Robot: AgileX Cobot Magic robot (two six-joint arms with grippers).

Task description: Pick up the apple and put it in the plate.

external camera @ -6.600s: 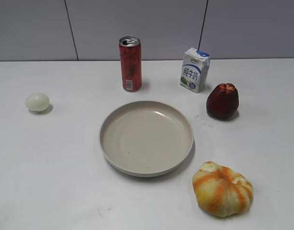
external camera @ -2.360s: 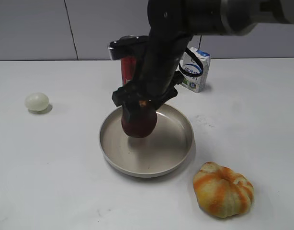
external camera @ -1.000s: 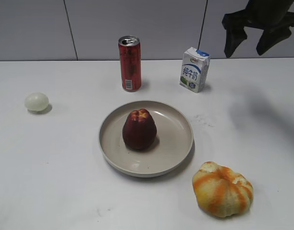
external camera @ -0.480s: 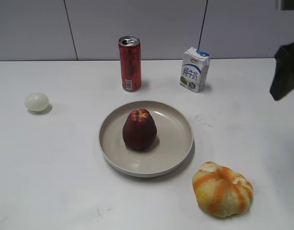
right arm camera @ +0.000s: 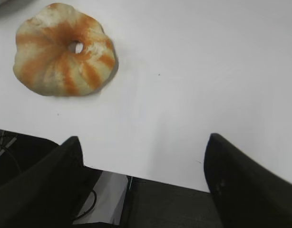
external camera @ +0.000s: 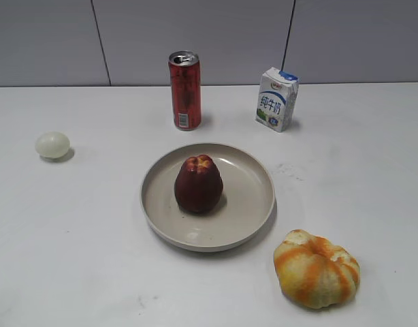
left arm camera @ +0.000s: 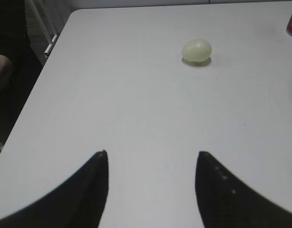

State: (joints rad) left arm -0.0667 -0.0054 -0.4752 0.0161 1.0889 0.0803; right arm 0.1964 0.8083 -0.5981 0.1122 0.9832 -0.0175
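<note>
The dark red apple [external camera: 198,184] stands upright in the middle of the beige plate [external camera: 253,216] at the table's centre. Neither gripper shows in the exterior view. In the left wrist view my left gripper [left arm camera: 150,154] is open and empty above bare table near the left edge. In the right wrist view my right gripper [right arm camera: 144,138] is open and empty over the table's front edge. The apple does not show in either wrist view.
A red can [external camera: 185,90] and a milk carton [external camera: 276,99] stand behind the plate. A pale egg-like ball [external camera: 53,145] [left arm camera: 197,50] lies at the left. An orange-and-yellow pumpkin-like fruit [external camera: 316,268] [right arm camera: 64,48] lies at the front right.
The right arm carried the apple from the right of the table into the plate, let it go, then drew back up and to the right, out of the exterior view.
</note>
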